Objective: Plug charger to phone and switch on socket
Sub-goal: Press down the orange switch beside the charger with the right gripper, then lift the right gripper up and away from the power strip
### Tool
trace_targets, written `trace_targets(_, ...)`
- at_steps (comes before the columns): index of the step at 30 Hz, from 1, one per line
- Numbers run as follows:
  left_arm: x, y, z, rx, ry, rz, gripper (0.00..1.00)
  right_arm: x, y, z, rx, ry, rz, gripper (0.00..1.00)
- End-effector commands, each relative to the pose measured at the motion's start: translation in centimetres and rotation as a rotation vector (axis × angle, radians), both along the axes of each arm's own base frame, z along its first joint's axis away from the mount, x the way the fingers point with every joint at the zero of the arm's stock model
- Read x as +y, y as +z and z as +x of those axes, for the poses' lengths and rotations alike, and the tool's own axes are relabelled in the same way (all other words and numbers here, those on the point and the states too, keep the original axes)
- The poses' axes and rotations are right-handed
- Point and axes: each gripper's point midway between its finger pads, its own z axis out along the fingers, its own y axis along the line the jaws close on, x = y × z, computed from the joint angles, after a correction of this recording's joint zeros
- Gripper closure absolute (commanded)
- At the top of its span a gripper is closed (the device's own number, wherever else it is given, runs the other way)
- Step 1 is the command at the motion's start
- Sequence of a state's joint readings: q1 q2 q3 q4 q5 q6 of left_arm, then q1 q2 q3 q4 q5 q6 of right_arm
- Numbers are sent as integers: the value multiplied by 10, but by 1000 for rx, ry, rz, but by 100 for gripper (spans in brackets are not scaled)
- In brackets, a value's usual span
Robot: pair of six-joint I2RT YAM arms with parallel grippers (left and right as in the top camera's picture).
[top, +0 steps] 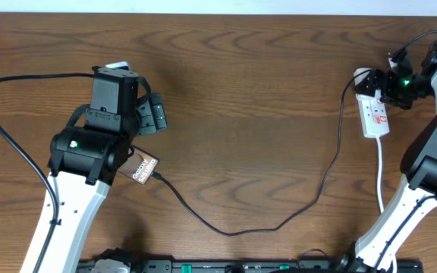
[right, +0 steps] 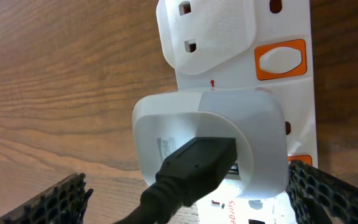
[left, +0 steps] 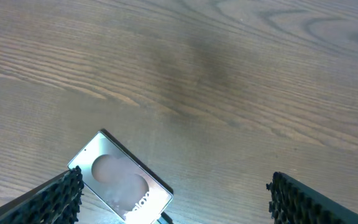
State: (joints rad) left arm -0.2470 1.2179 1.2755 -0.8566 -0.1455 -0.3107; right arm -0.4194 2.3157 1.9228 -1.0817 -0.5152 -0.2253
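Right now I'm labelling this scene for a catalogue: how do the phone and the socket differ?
The phone is glossy brownish-grey; the socket is white with orange switches. The phone lies slanted on the left; the socket lies nearly straight on the right. Both lie flat on the table, one at each end of the black charger.

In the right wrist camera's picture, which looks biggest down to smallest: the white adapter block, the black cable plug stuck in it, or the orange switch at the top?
1. white adapter block
2. black cable plug, though it sticks out toward the camera, which may flatter it
3. orange switch
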Motion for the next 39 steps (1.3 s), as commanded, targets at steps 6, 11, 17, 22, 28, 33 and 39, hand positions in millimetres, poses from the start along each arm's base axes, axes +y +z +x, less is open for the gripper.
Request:
trace_targets(6,2,1,1,-1,11,15,6,45,-4,-3,45,37,120,1)
trace_targets(11,3,0,-1,8,11,17,6,47,-3,-3,44,39,133,1)
trace_targets(17,3,-1,-2,15,10,19,6,47,-3,-3,42,39,131,1)
trace_targets(22,3,-1,-2,15,11,19,6,42,1,-3,34,29,128,1)
trace_targets(28,3,-1,-2,15,11,18,6,10,16,-11,75,-88,6,1)
trace_targets(33,3,-1,-2,14,11,19,6,-16,53,-25,97,-208,-168,1)
trace_targets(39,3,-1,-2,15,11,19,7,-30,133,-56,58,-406,-331,1)
